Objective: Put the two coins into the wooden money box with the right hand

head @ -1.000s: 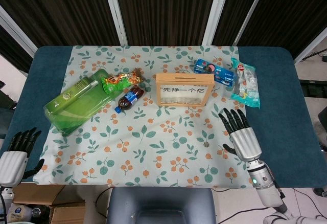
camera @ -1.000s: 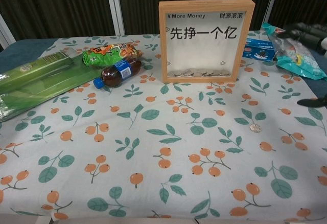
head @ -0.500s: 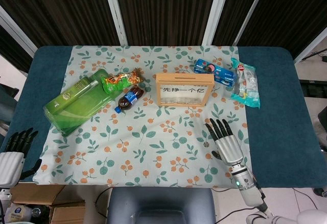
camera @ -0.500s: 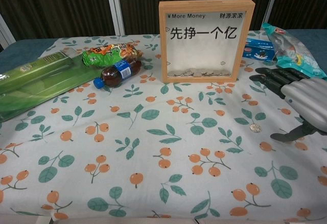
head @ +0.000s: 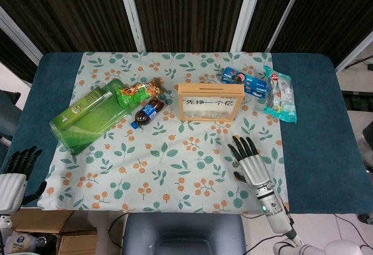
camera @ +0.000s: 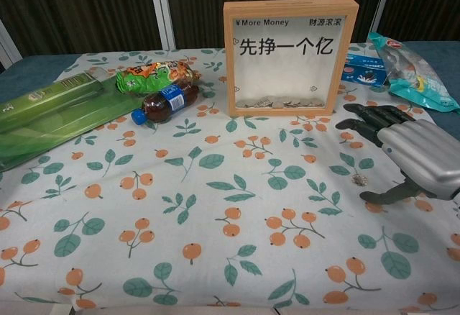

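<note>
Left hand (head: 13, 176) seen at the near left table edge, fingers apart and empty, right hand (camera: 410, 157) held open beside one coin (camera: 357, 180) (only one made out), wooden money box (camera: 290, 57) stood upright farther back, centre.

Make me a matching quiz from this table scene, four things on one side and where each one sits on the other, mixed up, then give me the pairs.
Things:
1. wooden money box
2. cola bottle
3. coin
4. green box

Places:
A. flat on the cloth, just left of the right hand
B. far left of the cloth, lying flat
C. upright, middle of the table
D. on its side, beside the green snack bag

Pairs: 1-C, 2-D, 3-A, 4-B
</note>
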{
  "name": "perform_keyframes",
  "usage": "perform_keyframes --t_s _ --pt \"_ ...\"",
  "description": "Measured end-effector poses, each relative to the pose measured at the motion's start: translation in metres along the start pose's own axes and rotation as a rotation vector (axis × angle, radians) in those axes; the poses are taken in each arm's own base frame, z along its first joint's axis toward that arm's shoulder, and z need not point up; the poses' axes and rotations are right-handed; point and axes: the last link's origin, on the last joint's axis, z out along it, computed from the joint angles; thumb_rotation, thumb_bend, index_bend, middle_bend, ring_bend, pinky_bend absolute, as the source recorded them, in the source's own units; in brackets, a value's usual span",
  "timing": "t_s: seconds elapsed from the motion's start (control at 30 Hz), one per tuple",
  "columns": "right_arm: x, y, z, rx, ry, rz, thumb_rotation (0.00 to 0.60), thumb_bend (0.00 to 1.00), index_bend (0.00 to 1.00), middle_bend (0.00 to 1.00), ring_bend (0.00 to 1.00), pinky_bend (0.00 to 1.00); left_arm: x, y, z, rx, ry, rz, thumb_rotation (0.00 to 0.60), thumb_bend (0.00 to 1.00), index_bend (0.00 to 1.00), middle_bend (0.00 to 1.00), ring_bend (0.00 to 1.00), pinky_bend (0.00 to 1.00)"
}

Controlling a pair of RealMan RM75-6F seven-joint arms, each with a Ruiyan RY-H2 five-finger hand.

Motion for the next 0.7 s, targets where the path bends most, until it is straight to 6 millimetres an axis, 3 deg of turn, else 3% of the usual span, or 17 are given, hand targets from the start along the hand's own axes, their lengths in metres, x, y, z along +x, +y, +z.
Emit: perform_keyframes --t_s 0.3,0.7 --pt "-0.0067 0.0008 -0.0055 0.0 -0.038 -0.011 0.6 0.27 0.5 0.05 0.0 0.0 -0.0012 -0.0011 0.0002 0.001 -0.005 -0.002 0.599 0.34 0.0 0.0 0.0 0.0" --pt "-0.009 0.0019 -0.0068 -0.012 -0.049 -0.011 0.6 0.27 0.57 0.06 0.0 0.0 -0.001 -0.0022 -0.0003 0.003 -0.007 -0.004 0.599 0.34 0.0 0.0 0.0 0.0"
